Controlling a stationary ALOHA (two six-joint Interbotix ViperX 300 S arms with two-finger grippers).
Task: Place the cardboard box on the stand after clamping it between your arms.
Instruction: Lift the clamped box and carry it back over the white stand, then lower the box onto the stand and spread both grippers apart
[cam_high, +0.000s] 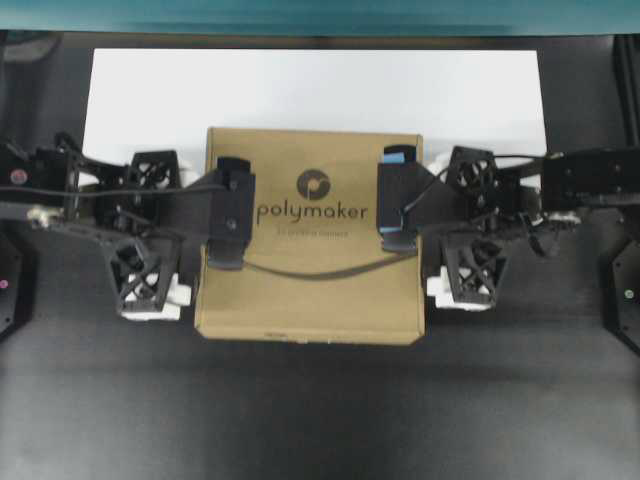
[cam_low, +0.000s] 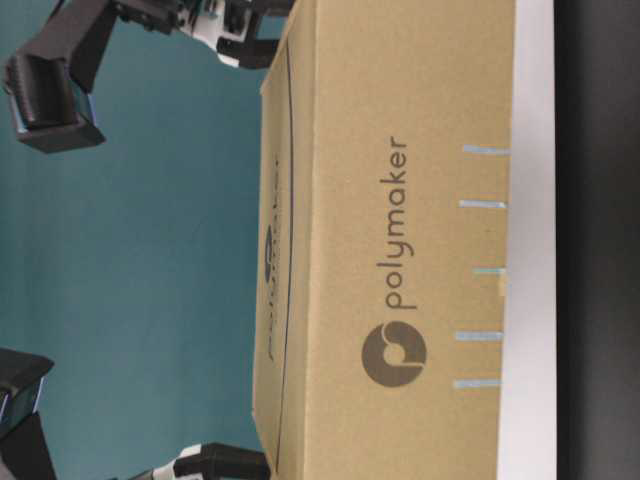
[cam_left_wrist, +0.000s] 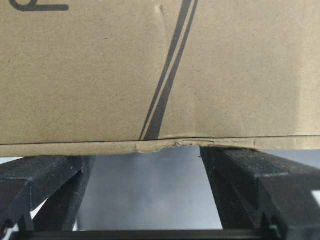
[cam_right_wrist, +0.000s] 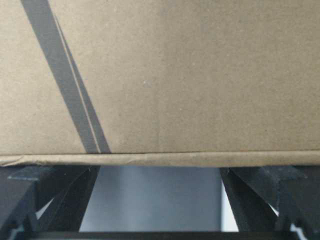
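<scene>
1. Stand (cam_high: 150, 90): white, wide, behind the cardboard box (cam_high: 310, 300); box's far edge overlaps stand's front part, the rest sticks out over the dark table (cam_high: 320, 420).
2. Box sits btwn both arms: left gripper (cam_high: 230, 212) on its left edge, right gripper (cam_high: 398, 200) on its right edge, fingers down at its sides.
3. Both grippers look spread wide, pressed vs box sides.
4. Wrist views: cardboard fills the upper part of the frame; can't tell exact contact.
</scene>
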